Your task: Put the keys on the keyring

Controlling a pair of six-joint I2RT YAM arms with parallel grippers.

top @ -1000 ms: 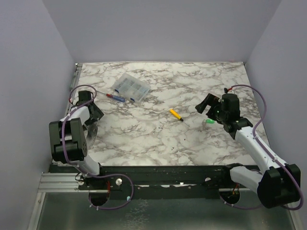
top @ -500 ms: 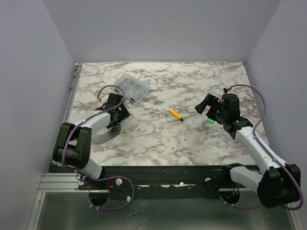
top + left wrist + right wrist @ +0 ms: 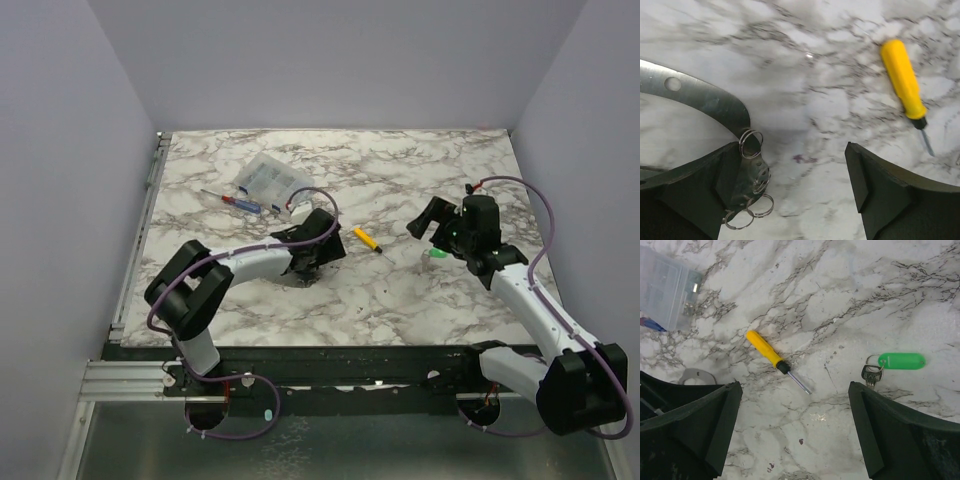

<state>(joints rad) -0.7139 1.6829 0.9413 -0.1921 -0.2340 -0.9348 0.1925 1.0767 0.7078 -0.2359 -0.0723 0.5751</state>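
A white marble-patterned table [image 3: 420, 160] stood between plain lilac walls [image 3: 330, 60], with both arms reaching out over it. The task had hardly begun. The keys [image 3: 901, 361], one small metal key on a bright green tag, lay flat on the right side of the table, just near of the right gripper [image 3: 792, 415]. Its jaws stood wide apart and empty above them.

The keyring [image 3: 705, 100], a grey metal band curving in from the left, sat near the middle of the table at the left gripper [image 3: 792, 170]. That gripper's jaws were also spread wide. The band ran up against the inner face of its left finger but was not clamped. A few small split rings [image 3: 751, 143] hung at the band's end.

The yellow screwdriver [image 3: 767, 354] lay between the two grippers, touching neither. The clear box [image 3: 272, 182] and the red-and-blue screwdriver [image 3: 240, 203] rested further back on the left.

Nothing looked threaded yet. The keys and keyring were well apart, so picking up the keys, bringing the two together and working a ring through all appeared to remain.
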